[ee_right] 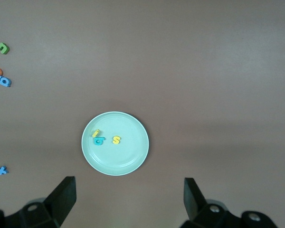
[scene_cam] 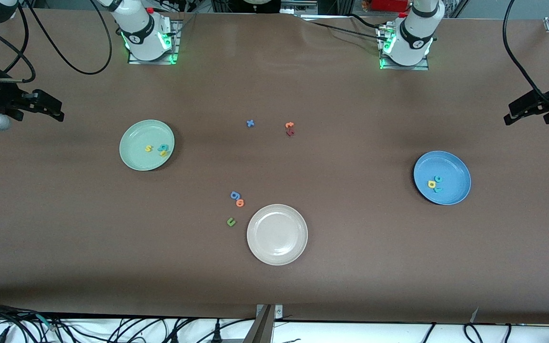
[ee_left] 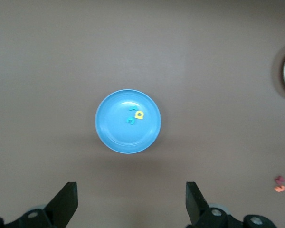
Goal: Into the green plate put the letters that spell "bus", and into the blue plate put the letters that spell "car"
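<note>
In the round mint-green plate (scene_cam: 147, 145) lie the yellow s, teal b and yellow u foam letters (scene_cam: 156, 149); the teal c, yellow a and teal r foam letters (scene_cam: 434, 183) sit in the round blue plate (scene_cam: 442, 177). Both arms wait above the brown counter (scene_cam: 350, 247), the left tool (ee_left: 132, 202) and the right tool (ee_right: 129, 199) spread and empty.

Brown matte desk (scene_cam: 331, 286) filled the view under even light. Black cables (scene_cam: 112, 328) lay on white floor along the desk's camera-side edge.
</note>
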`<action>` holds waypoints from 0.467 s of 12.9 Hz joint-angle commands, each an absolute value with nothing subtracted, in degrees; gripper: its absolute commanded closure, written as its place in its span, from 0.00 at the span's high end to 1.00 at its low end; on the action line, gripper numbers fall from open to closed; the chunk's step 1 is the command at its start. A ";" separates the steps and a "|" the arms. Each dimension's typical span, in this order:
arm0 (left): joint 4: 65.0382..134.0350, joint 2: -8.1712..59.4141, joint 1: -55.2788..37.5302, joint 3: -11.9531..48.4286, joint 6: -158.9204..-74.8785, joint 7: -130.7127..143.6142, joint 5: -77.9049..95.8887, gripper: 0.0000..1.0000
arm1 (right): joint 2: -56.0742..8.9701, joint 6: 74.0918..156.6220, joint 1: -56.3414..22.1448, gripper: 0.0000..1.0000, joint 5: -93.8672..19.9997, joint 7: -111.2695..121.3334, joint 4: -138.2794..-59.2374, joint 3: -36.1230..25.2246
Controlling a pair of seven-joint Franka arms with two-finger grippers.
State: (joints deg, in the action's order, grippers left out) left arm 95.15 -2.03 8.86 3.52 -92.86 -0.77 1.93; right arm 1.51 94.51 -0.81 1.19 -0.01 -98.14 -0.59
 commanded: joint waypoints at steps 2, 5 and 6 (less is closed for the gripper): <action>96.15 -4.13 9.32 5.18 -90.97 8.39 0.26 1.00 | 2.02 93.69 -0.26 1.00 0.53 0.53 -97.91 -0.26; 95.89 -4.39 8.79 5.19 -90.26 12.22 0.26 1.00 | 2.11 93.69 -0.26 1.00 0.53 0.44 -97.82 -0.26; 95.89 -4.39 8.09 5.19 -90.18 12.04 0.09 1.00 | 2.11 93.69 -0.26 1.00 0.44 0.44 -97.82 -0.26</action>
